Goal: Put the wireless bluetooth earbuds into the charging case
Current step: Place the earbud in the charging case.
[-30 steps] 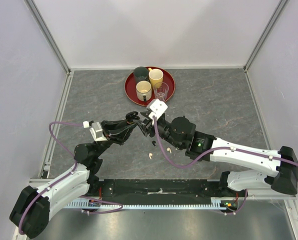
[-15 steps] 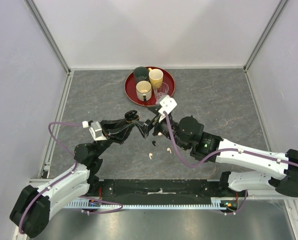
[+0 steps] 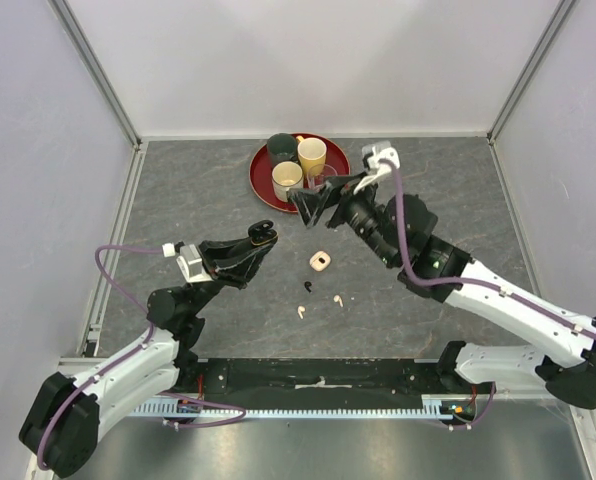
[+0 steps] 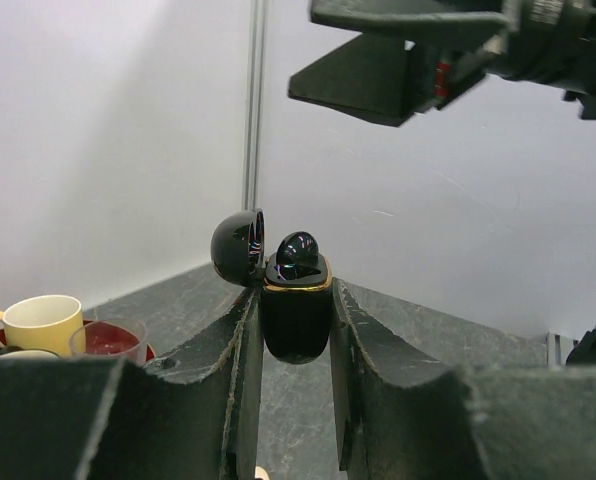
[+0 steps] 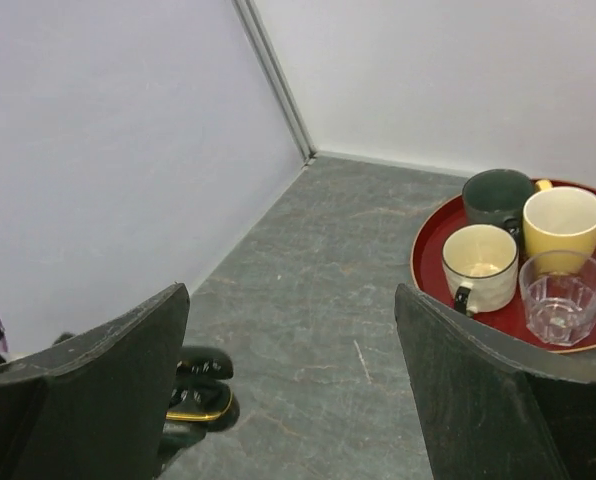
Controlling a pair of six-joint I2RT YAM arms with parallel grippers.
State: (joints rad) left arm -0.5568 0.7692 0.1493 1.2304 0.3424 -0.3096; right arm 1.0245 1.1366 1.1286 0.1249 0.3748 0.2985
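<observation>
Left pincer point(image 4: 296, 298): mine, clamped on the black charging case point(image 4: 296, 330) above the table's middle. Lid open, seated black earbud point(image 4: 298, 254) showing, case sides hidden by my fingers.
Mid-table: loose black earbud point(image 3: 307, 287), two cream earbuds point(image 3: 301, 311) point(image 3: 337, 299), cream case point(image 3: 320, 261) — tiny, details unclear.
Right pincer point(image 5: 290, 300): mine, jaws wide apart, raised beside the red tray point(image 3: 254, 175) at the far edge.

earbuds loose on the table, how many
3: a black earbud mid-table, a cream earbud right of it, a second cream earbud toward the near edge. A fourth earbud seems seated in the left gripper's black case.
</observation>
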